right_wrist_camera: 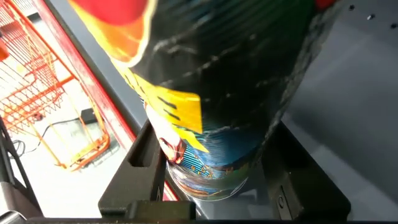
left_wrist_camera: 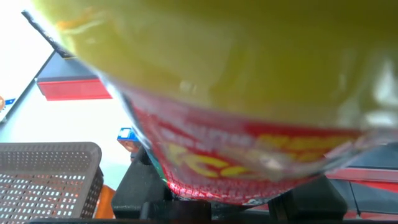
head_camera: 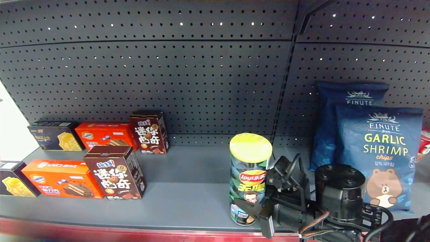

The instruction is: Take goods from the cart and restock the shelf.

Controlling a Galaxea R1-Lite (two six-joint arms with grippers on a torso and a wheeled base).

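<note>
Green can (head_camera: 250, 164) stands upright on the shelf (head_camera: 188, 188), near the front edge, right of centre. Yellow lid (head_camera: 250, 147) on top. Cannot tell whether the base sits fully on the shelf or just above it.

Right gripper (head_camera: 250, 205) comes in from the can's right side, low, and is closed on the lower part of the can. One finger (head_camera: 247, 205) crosses the front of the can. In the right wrist view the green can (right_wrist_camera: 230, 81) sits between the two fingers (right_wrist_camera: 140, 165) of the right gripper (right_wrist_camera: 214, 186), touching both.

Left gripper (left_wrist_camera: 227, 199) grips a red can (left_wrist_camera: 236, 124), also yellow-lidded, close against the camera. Dark fingers (left_wrist_camera: 140, 186) sit on either side of its body.

Blue bags (head_camera: 379, 151) stand just right of the green can, one behind the other. Boxes sit well apart on the shelf's left, in two rows: a brown box (head_camera: 116, 176) and an orange box (head_camera: 63, 178) are in the front row.

Orange cart (right_wrist_camera: 43, 106) is on the floor beyond the shelf's red edge. Grey basket (left_wrist_camera: 43, 174) lies below the left gripper.
</note>
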